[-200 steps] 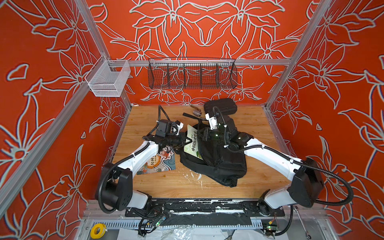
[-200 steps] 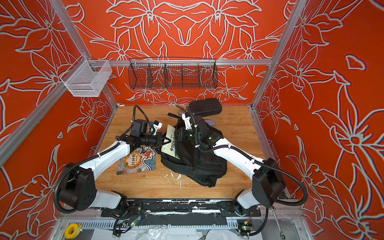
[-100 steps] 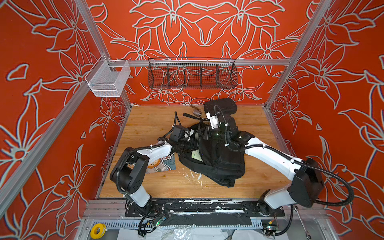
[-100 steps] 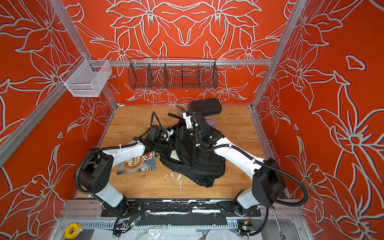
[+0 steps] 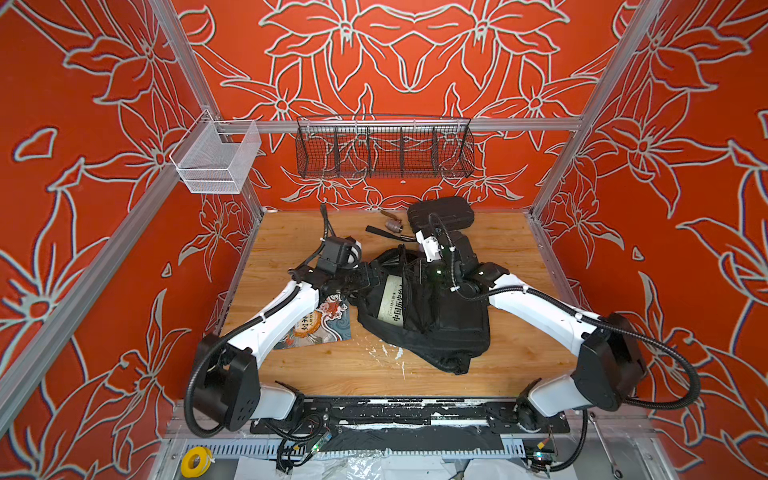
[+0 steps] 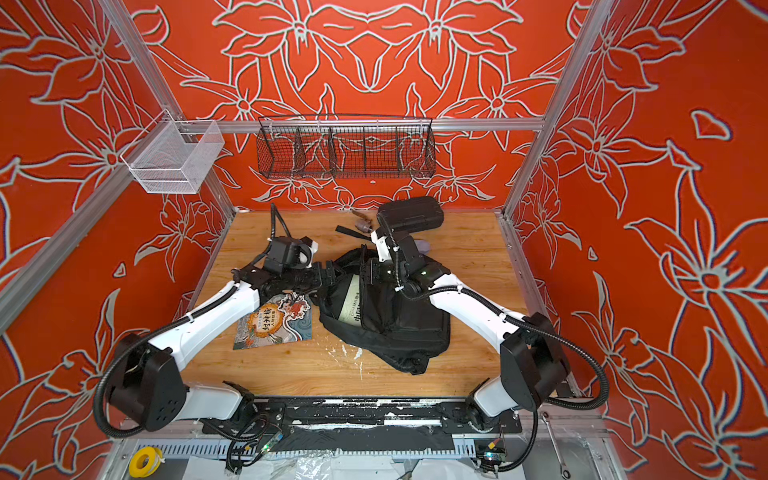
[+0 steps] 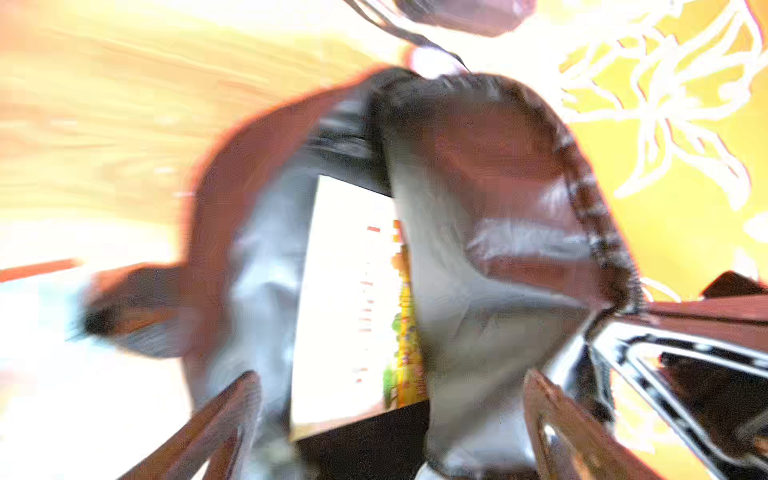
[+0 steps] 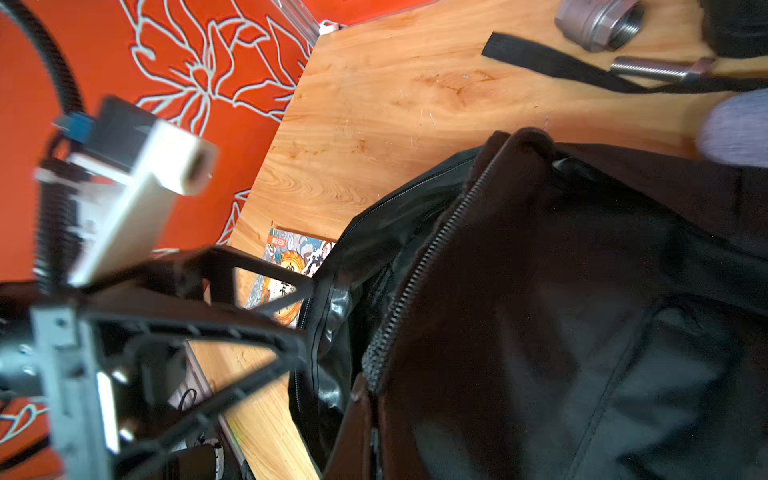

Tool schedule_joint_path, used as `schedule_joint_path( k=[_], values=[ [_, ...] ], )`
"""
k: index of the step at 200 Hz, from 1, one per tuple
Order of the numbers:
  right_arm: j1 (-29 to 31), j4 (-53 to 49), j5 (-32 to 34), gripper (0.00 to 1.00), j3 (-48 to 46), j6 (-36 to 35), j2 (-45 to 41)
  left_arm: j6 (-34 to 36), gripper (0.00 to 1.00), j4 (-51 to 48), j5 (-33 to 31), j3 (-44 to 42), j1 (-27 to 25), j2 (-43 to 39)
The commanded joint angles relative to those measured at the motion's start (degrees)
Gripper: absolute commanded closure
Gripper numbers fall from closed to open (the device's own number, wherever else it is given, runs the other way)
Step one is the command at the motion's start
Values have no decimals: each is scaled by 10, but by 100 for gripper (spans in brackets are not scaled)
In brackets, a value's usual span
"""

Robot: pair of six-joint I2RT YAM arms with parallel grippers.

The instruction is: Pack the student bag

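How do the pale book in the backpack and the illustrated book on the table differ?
The pale book sits partly inside the student bag; the illustrated book lies flat on the table. The pale book's cover is plain with dark lettering; the illustrated book's is colourful. Both carry Chinese titles.

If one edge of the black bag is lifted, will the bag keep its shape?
Probably not: the bag lies crumpled and sagging, so its cloth looks floppy and should fold. The book in its open mouth may stiffen that side a little, but could slide as the cloth moves.
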Motion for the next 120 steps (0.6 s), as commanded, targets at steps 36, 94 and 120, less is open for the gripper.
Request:
schedule_joint_path(
  k=[36, 94, 120],
  values=[
    [13, -112, -8, 42, 156, -236, 72, -110, 3, -236, -127, -29, 114, -111],
    [65, -186, -72, 30, 379, -349, 260, -269, 3, -267, -156, -179, 165, -227],
    [87, -193, -103, 30, 466, -347, 363, -341, 2, -264, -149, -234, 178, -284]
  ],
)
